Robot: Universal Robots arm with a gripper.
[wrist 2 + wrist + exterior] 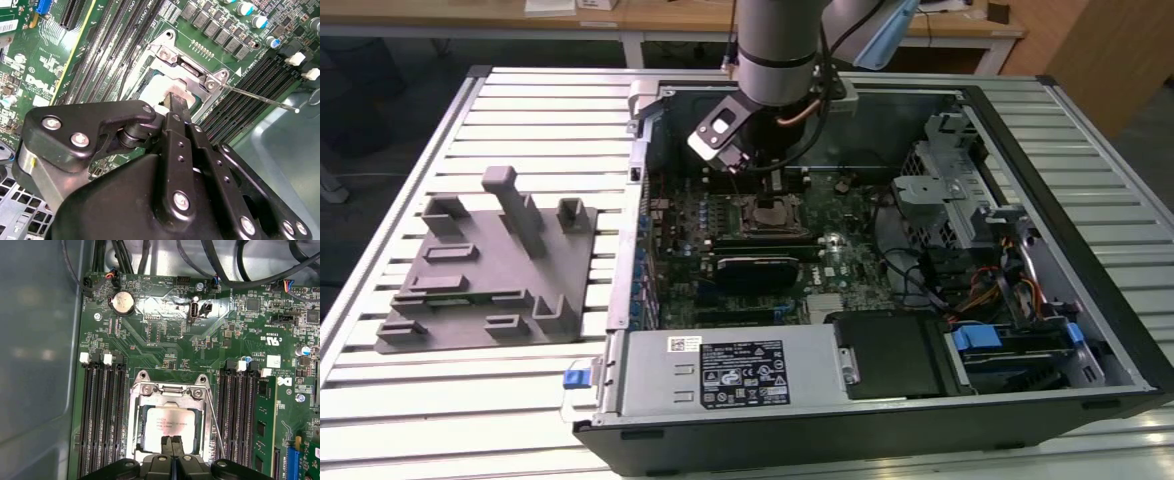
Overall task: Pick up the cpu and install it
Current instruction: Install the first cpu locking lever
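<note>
Silver chip: the cpu (170, 422) lies flat inside the metal-framed socket (137, 415) on the green motherboard (165, 340), between two banks of memory slots. I judge it seated rather than carried.
End effector: the end effector (171, 444) points straight down at the cpu's edge, its two fingers clenched together with nothing seen between them. I cannot tell whether the tips touch the lid or stop just above it.
Lever: a thin wire lever (216, 425) runs along the socket's side; whether it is latched cannot be told.
Arm: the arm stands upright inside the open computer case (1067, 300), a posture that likely keeps it clear of the walls and cables.
Tray: the grey tray (480, 290) rests on the slatted tabletop (400, 180) at the exterior view's left, well apart from the end effector.
</note>
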